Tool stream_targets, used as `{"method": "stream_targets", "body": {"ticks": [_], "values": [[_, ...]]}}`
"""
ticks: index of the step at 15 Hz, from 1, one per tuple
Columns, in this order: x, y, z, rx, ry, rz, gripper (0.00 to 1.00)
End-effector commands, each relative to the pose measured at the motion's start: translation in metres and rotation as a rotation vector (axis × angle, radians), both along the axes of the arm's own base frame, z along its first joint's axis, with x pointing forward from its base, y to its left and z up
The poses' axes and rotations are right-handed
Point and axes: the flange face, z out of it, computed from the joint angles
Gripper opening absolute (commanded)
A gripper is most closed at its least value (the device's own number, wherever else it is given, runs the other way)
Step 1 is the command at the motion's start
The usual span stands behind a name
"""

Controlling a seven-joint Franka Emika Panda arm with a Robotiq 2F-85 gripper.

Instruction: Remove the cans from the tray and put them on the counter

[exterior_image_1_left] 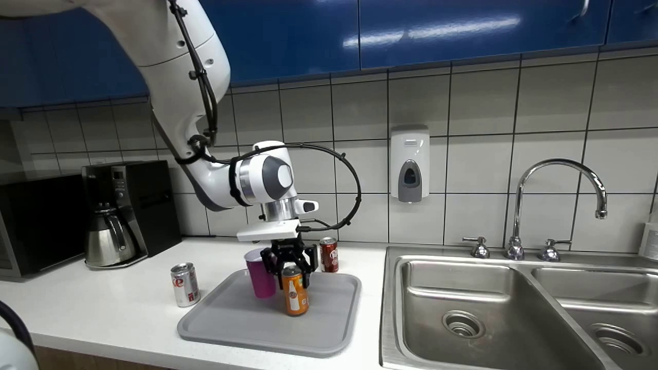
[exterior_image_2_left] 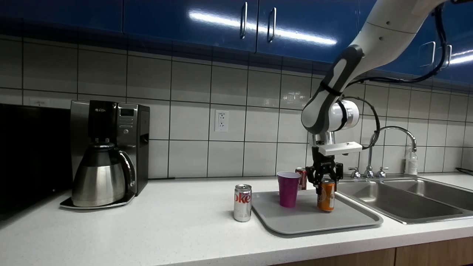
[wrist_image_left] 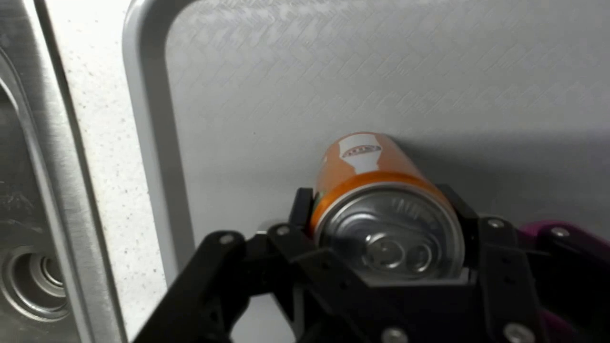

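Observation:
The orange can [exterior_image_1_left: 296,298] stands on the grey tray [exterior_image_1_left: 241,331]; it also shows in an exterior view [exterior_image_2_left: 326,197] and the wrist view [wrist_image_left: 362,157]. My gripper [exterior_image_1_left: 294,283] points down with its fingers against both sides of the can's upper part; in the wrist view the fingertips [wrist_image_left: 379,202] flank its lid closely. Whether the can's base touches the tray is hard to tell. The silver can [exterior_image_2_left: 242,203] stands on the white counter [exterior_image_2_left: 166,232] beside the tray. The dark red-brown can [exterior_image_1_left: 329,255] stands on the counter behind the tray, partly hidden.
A magenta cup [exterior_image_2_left: 288,190] stands on the tray right beside the gripper. The steel sink [exterior_image_1_left: 462,308] with its faucet [exterior_image_1_left: 555,164] adjoins the counter. A coffee maker [exterior_image_2_left: 107,155] stands at the far end. A soap dispenser [exterior_image_1_left: 409,164] hangs on the tiled wall.

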Motion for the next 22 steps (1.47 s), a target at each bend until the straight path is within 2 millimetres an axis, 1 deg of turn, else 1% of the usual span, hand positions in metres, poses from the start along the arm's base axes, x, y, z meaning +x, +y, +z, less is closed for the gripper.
{"method": "stream_targets", "body": {"ticks": [1, 9, 17, 20, 22], "values": [[0.015, 0.001, 0.021, -0.019, -0.022, -0.005, 0.39], [0.040, -0.001, 0.052, -0.023, -0.099, -0.007, 0.39], [0.065, 0.002, 0.076, -0.018, -0.157, -0.003, 0.39], [0.077, 0.008, 0.082, -0.020, -0.171, -0.002, 0.39], [0.085, 0.013, 0.080, -0.023, -0.175, 0.002, 0.39]]}}
